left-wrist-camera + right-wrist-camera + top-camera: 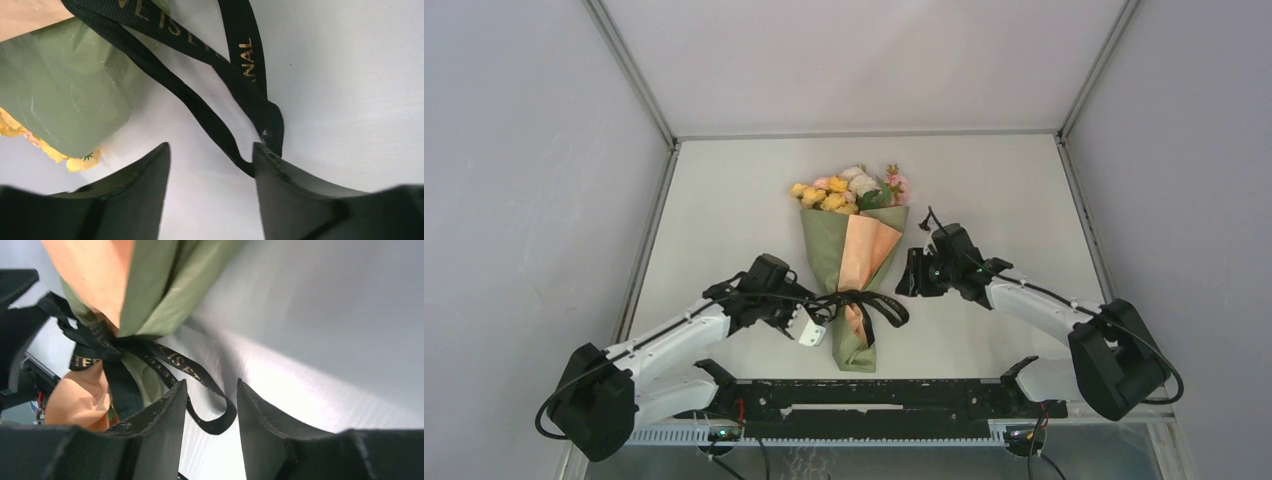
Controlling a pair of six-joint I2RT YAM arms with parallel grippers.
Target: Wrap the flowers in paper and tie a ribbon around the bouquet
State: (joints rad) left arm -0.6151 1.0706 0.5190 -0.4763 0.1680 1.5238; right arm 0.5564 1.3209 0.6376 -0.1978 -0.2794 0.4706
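At the middle of the white table [724, 200] lies the olive-and-peach paper-wrapped bouquet [856, 240] of yellow, pink and white blooms, the narrow black lettered ribbon [864, 303] knotted around its neck. The left gripper [210, 155] has its fingers apart, a ribbon tail brushing one fingertip [265, 155]. The right gripper [211, 390], fingers also parted, has a ribbon loop lying in the gap.

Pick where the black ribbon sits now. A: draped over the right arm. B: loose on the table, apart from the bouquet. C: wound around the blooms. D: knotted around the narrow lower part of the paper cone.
D: the ribbon cinches the bouquet near its narrow end, well below the flowers.
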